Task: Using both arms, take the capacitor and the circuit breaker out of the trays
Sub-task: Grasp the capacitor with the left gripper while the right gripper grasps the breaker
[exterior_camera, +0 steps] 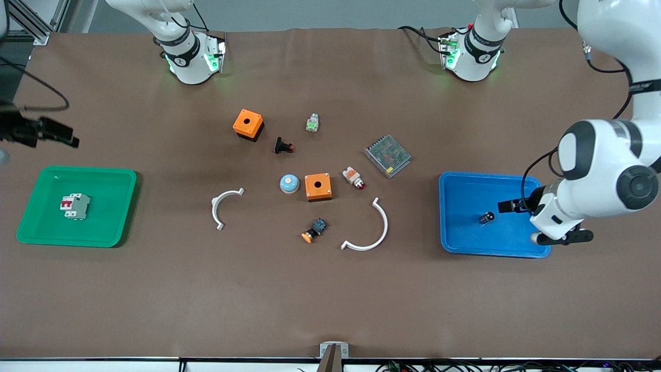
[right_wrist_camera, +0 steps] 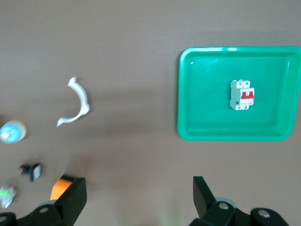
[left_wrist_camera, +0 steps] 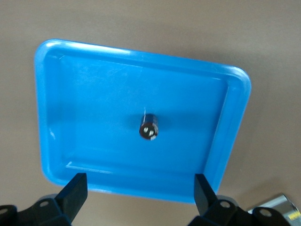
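The capacitor [exterior_camera: 485, 218], a tiny black cylinder with a pale shiny end, lies in the blue tray [exterior_camera: 465, 243] at the left arm's end of the table. It also shows in the left wrist view [left_wrist_camera: 148, 127], in that tray [left_wrist_camera: 141, 55]. My left gripper [exterior_camera: 522, 222] hangs open and empty over the tray. The light-grey breaker [exterior_camera: 75, 205] with red levers lies in the green tray [exterior_camera: 36, 227] at the right arm's end, and shows in the right wrist view [right_wrist_camera: 242, 94] in its tray [right_wrist_camera: 181, 94]. My right gripper [exterior_camera: 64, 135] is open and empty above the table beside the green tray [right_wrist_camera: 139, 190].
In the middle of the table lie two orange boxes [exterior_camera: 248, 124] [exterior_camera: 317, 186], a black button with red tip [exterior_camera: 283, 146], a blue dome button [exterior_camera: 289, 184], a white-and-orange switch [exterior_camera: 353, 177], an orange-capped button [exterior_camera: 314, 230], a mesh-covered box [exterior_camera: 388, 155] and two white arcs [exterior_camera: 223, 206] [exterior_camera: 369, 230].
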Robot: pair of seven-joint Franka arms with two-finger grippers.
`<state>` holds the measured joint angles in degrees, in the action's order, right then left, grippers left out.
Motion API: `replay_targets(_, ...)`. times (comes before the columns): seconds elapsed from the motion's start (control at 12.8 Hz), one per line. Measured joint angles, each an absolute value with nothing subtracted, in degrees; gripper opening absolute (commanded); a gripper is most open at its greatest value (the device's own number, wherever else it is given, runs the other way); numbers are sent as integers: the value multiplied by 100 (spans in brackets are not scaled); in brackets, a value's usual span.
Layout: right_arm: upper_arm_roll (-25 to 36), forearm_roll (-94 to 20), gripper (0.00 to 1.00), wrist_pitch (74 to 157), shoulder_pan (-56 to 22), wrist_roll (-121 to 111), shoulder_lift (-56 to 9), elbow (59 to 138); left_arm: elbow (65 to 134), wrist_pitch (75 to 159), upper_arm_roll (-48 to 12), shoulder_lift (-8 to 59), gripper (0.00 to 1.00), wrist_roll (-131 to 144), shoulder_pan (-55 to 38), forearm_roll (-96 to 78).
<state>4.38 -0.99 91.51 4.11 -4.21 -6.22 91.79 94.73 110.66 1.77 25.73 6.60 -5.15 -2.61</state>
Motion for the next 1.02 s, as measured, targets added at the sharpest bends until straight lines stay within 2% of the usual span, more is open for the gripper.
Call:
replay_targets(0.39,475,269,100,10683,1281,-1285,-1671,9373,9875,12010,171,3038,100,660,-608,-261)
replay_targets(0.78,476,219,100,12302,2028,-2588,-2209,10224,10572,12960,171,3048,100,659,-611,-261)
replay_targets(1.02,475,-64,100,13064,2343,-3185,-2593,10498,10738,13100,170,3053,95,654,-611,-261)
